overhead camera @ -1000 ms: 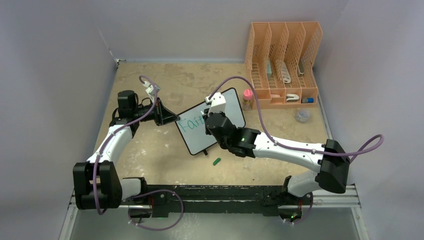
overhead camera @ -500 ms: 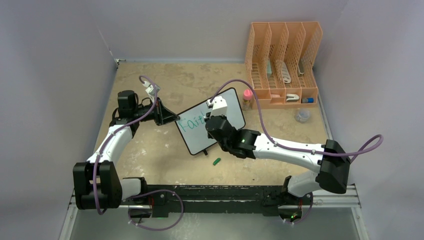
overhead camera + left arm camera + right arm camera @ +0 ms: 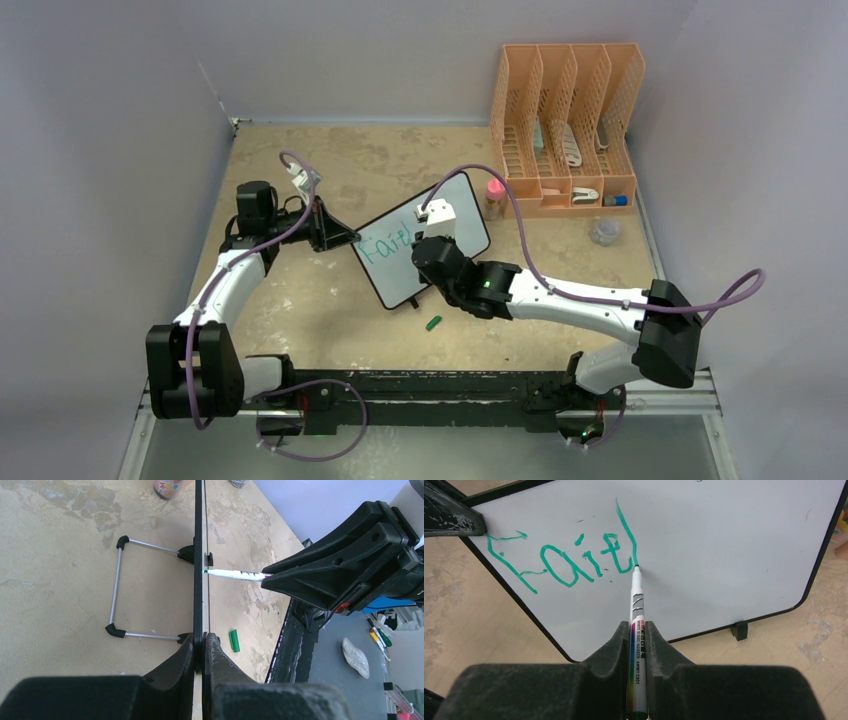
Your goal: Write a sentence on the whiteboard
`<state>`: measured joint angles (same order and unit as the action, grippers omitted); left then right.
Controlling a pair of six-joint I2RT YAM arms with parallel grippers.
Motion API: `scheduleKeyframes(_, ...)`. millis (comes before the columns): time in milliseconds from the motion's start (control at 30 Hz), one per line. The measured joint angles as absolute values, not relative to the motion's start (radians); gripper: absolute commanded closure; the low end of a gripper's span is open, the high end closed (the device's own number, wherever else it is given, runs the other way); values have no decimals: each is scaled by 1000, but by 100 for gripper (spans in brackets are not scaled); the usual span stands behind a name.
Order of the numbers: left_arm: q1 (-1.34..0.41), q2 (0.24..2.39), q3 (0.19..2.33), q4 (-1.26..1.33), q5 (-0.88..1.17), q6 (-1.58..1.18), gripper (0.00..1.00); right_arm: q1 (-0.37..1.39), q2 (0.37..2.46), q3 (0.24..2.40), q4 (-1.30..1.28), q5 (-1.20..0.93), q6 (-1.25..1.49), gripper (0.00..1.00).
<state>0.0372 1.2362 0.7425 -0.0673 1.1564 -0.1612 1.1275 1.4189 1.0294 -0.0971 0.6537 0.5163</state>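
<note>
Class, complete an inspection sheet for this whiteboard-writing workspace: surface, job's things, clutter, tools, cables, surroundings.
Surface: tan table, worn patches.
Job's things: whiteboard propped on its stand; green sentence reads "Fait" plus one stroke; marker tip touching the board.
Clutter: green cap, pink bottle, orange file rack, small clear object.
Tools: left tool shut on whiteboard edge; right tool shut on marker.
Cables: purple cables loop over both arms.
Surroundings: grey walls.

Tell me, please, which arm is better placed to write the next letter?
The right: the right gripper holds the marker with the tip on the whiteboard beside the green lettering, while the left gripper is clamped on the board's edge, steadying it.
</note>
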Motion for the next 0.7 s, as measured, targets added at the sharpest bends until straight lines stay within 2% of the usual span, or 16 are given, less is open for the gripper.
scheduleKeyframes(700,37,1236,743,-73,1171,-161,100,1113,1385,1036,-89,637,476,100)
